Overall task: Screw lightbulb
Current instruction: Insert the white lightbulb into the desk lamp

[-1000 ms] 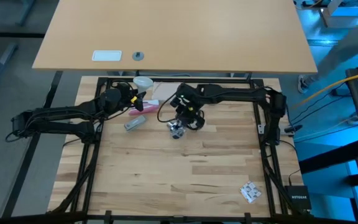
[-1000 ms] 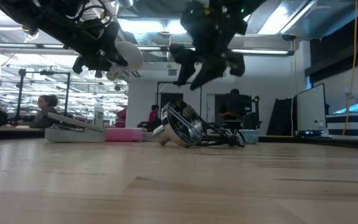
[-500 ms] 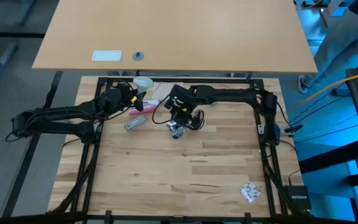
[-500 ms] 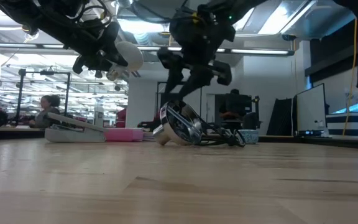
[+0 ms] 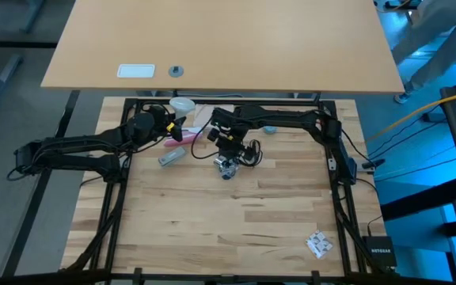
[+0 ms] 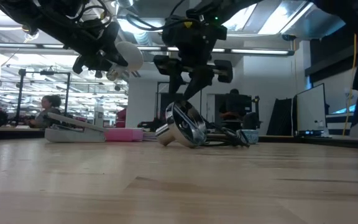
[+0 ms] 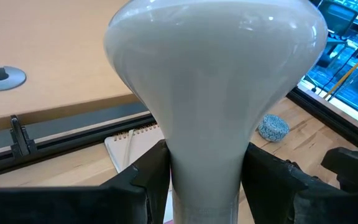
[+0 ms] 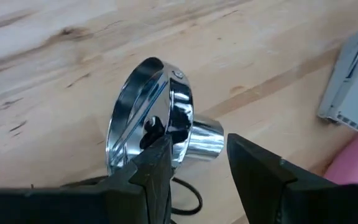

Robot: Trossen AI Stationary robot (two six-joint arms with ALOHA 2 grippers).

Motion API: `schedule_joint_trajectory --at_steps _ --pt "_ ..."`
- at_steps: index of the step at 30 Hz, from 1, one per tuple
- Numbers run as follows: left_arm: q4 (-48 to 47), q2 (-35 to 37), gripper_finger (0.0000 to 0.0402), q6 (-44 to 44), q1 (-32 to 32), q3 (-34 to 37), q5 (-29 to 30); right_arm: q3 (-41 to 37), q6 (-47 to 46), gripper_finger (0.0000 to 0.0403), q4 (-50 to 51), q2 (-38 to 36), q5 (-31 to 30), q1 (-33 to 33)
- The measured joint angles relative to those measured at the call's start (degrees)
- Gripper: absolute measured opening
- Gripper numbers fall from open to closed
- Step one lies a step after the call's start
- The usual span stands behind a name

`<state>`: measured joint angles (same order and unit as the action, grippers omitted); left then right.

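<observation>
Two pincers at table's far edge. Left pincer (image 7: 204, 180) pinches lightbulb (image 7: 213, 93) by its neck, raised off table around 11 o'clock. Right pincer (image 8: 197, 168) part spread, nothing held, right above silvery socket (image 8: 154, 124) lying tilted near 12 o'clock; black cord (image 5: 252, 152) trails from socket.

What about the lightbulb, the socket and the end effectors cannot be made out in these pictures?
- Lightbulb screw base: left wrist view, cut off by the bottom edge between the left end effector fingers.
- Socket threads: right wrist view, hidden inside the rim.
- Right end effector contact with the socket: unclear in all views.
</observation>
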<state>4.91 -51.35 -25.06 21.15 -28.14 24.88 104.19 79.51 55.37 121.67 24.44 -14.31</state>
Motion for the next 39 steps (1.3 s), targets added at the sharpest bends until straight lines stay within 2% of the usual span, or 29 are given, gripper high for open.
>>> schedule_joint_trajectory --at_steps 8,30,34,39 --pt "0.0 0.0 0.0155 0.0 0.0 0.0 0.0 4.9 2.2 0.0163 5.8 0.3 -0.7 0.0" --pt "-0.1 0.0 0.0155 0.4 0.0 0.0 0.0 4.8 5.2 0.0161 7.3 5.1 1.6 0.1" --pt "-0.1 0.0 0.0155 1.0 0.0 0.0 0.0 4.8 6.0 0.0131 7.9 5.1 1.7 0.1" --pt "-0.1 0.0 0.0155 1.0 0.0 0.0 0.0 4.9 6.0 0.0056 7.7 5.1 1.8 0.1"
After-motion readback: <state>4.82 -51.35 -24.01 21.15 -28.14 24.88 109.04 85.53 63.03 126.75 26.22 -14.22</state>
